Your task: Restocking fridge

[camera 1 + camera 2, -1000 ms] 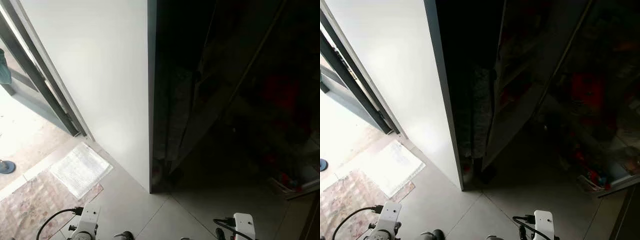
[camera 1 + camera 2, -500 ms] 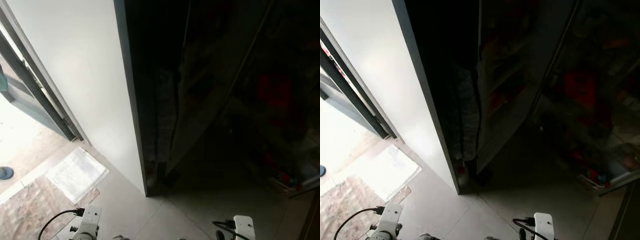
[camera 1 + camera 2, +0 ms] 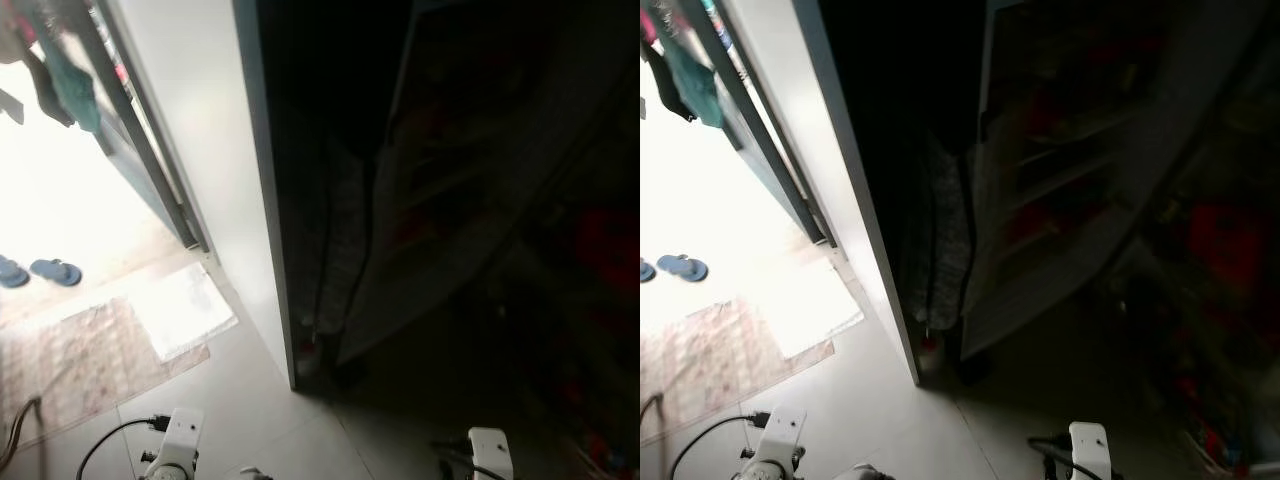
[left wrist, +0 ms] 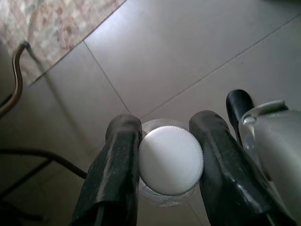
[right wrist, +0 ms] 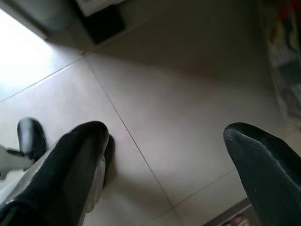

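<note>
**Capped bottle held low before the closed fridge**

Left gripper (image 4: 169, 155) clamped on a clear bottle (image 4: 170, 160), white ribbed cap toward the wrist camera, one black finger (image 4: 117, 169) on each side, above pale floor tiles (image 4: 188, 52). Right gripper (image 5: 164, 155) with fingers spread wide, nothing between them, over the same tiles near the fridge's dark base. Ahead in the head views, a closed fridge (image 3: 1060, 180) with a see-through door, very dark inside, with dim shelves and reddish items too dark to identify. White wall panel (image 3: 210, 150) beside it on the left. Farther left, a bright doorway, a patterned mat (image 3: 90, 350) and a pair of blue slippers (image 3: 40, 272) on the floor.
</note>
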Tool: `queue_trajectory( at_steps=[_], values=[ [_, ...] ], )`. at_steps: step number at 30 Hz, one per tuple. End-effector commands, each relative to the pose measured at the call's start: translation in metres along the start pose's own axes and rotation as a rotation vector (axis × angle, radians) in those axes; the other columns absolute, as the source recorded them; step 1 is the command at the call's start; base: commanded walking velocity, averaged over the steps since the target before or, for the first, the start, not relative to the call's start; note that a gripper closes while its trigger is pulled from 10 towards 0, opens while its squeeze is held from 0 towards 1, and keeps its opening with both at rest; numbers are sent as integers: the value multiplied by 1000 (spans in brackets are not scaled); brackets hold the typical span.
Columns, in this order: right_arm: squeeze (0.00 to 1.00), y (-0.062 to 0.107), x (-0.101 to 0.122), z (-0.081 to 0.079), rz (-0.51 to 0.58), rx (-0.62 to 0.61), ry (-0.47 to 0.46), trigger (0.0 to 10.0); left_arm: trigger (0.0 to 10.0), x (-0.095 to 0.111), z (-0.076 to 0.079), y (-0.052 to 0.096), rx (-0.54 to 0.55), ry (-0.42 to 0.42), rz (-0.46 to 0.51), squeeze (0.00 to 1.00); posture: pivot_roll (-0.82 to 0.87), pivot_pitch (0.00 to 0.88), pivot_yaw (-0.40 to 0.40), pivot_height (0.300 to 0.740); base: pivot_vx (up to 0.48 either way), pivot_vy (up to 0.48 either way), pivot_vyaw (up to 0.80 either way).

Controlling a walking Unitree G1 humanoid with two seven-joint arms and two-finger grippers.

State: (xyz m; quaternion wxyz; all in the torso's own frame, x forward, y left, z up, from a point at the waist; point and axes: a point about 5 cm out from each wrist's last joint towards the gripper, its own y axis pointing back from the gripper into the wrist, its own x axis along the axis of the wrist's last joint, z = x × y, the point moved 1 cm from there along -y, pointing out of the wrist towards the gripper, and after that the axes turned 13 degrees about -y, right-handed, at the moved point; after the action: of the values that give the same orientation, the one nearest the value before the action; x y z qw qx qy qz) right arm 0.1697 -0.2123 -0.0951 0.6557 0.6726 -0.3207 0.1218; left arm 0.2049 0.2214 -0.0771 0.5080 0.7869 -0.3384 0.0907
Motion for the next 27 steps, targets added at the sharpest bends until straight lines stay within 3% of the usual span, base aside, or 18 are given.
queue_trajectory(
  at_steps=[1, 19, 27],
  values=[
    [0, 2, -11, 1, -32, -1, -6, 10000, 10000, -8, 4, 1, -14, -2, -30, 0, -127, 175, -32, 740, 0, -446, 794],
    [0, 3, -21, -11, -43, 37, -22, 10000, 10000, -7, 4, 1, -10, -5, -31, 0, -129, 179, -33, 740, 0, -427, 32],
    [0, 3, -21, -11, -47, 48, -17, 10000, 10000, -8, 4, 1, -6, 1, -35, 0, -130, 179, -33, 740, 0, 0, 0]
  ],
)
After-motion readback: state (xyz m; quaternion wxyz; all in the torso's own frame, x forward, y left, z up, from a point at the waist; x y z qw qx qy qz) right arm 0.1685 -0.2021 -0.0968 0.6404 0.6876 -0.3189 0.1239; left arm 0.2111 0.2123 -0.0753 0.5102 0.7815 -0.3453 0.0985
